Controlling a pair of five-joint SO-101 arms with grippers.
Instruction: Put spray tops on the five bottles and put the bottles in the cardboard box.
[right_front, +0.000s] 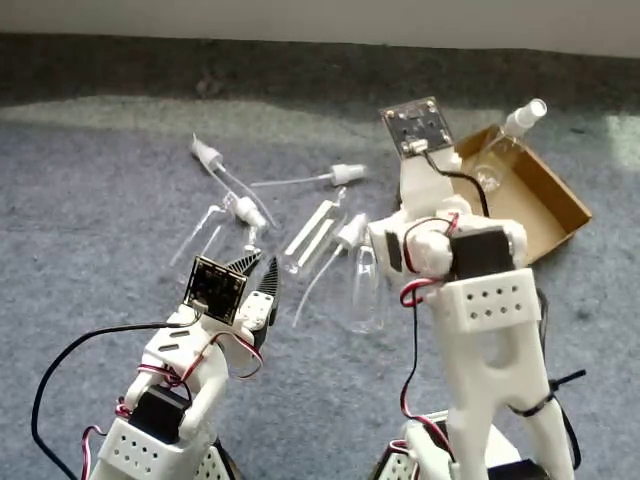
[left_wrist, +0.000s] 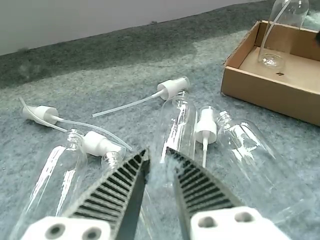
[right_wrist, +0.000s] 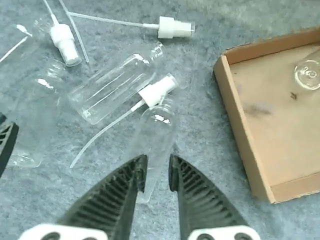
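Two robot arms are rising from the bottom edge of the high view over a grey carpet (right_front: 90, 170).

At lower left of that view, the left fingers (left_wrist: 117, 192) are hanging shut. The tips are closed together and they are grasping nothing. They are hovering just above a loose cluster of clear bottles and white spray tops.

At bottom centre of the right wrist view, the right fingers (right_wrist: 115, 195) are standing slightly apart and are not clenched on anything. They are poised over the near bottle (right_wrist: 155, 132), which is lying uncapped on the carpet with its body showing through the gap. The tips are not touching it.

The near top (right_wrist: 157, 90) is lying just beside that bottle's neck, its thin tube trailing toward the lower left. The middle bottle (right_wrist: 110, 90) is lying next to it on its side, open mouth pointing toward the upper right. The left bottle (right_wrist: 32, 120) is lying at the left edge, also without a top. The left top (right_wrist: 62, 37) is sitting near the upper left corner. The far top (right_wrist: 175, 27) is lying at top centre, its long tube stretching left.

In the upper right of the high view, the cardboard box (right_front: 545, 205) is sitting open on the carpet, close beside the cluster. Inside it, one capped bottle (right_front: 495, 160) is resting with its base on the box floor. It is tilting toward the upper right, and its white top is poking past the box's far edge.
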